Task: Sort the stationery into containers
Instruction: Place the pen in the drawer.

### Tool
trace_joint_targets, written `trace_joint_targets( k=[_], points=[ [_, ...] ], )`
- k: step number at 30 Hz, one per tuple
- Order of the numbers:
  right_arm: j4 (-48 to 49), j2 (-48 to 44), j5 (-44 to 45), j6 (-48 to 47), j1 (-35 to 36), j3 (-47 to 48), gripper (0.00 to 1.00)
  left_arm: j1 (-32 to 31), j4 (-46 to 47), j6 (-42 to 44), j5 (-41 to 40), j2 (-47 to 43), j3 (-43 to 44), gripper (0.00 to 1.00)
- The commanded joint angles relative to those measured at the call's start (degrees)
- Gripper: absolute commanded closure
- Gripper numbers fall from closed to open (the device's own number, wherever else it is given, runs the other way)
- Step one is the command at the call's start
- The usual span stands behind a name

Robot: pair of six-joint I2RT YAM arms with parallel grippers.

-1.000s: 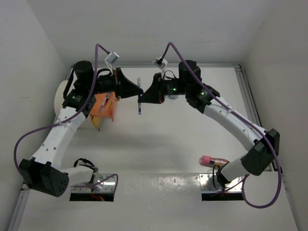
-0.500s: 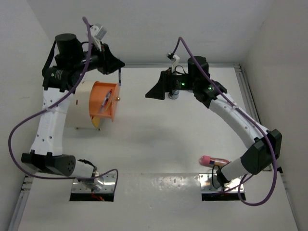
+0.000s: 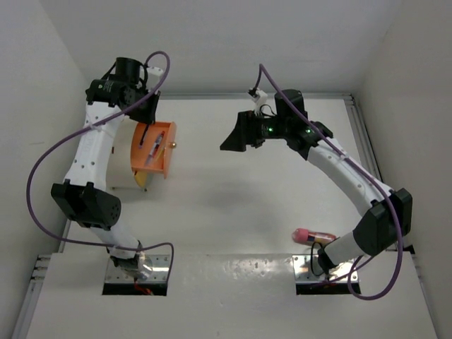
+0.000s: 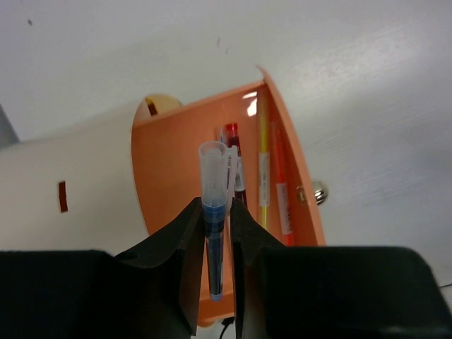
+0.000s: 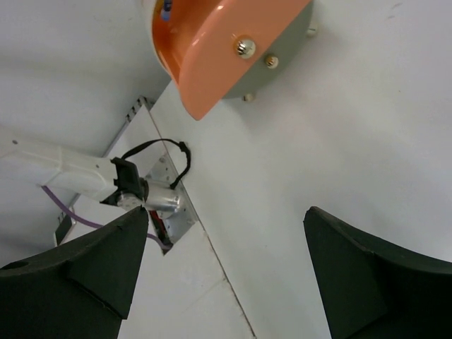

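Lying on the desk (image 3: 233,205) beside the right arm's base, the pink-and-tan cylinder (image 3: 311,235) is well apart from both tools. Farther out, the right tool (image 5: 226,261) hangs empty, its 2 fingers spread wide. The left tool (image 4: 215,212) is clamped on a blue pen (image 4: 212,169) just above the open orange drawer (image 4: 169,183) of the cream drum (image 4: 70,183), where a red pen (image 4: 232,134) and an orange pen (image 4: 282,201) lie.

Passed from right gripper (image 3: 233,138) to left gripper (image 4: 215,215), blue pen (image 4: 214,244) swung leftward, now hanging over the open orange drawer (image 4: 166,176), right gripper drawn back, fingers spread.
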Motion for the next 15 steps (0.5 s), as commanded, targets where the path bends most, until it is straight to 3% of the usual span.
trace_joint_targets(
  k=[1, 15],
  points=[
    [-1.1, -1.3, 3.1, 0.1, -0.5, -0.5, 0.10, -0.1, -2.4, -0.9, -4.9, -1.3, -0.8, 0.93],
    [-3.0, 2.0, 4.5, -0.6, -0.7, 1.1, 0.12, -0.6, -5.2, -0.7, -3.5, 0.7, -4.9, 0.84]
  ],
)
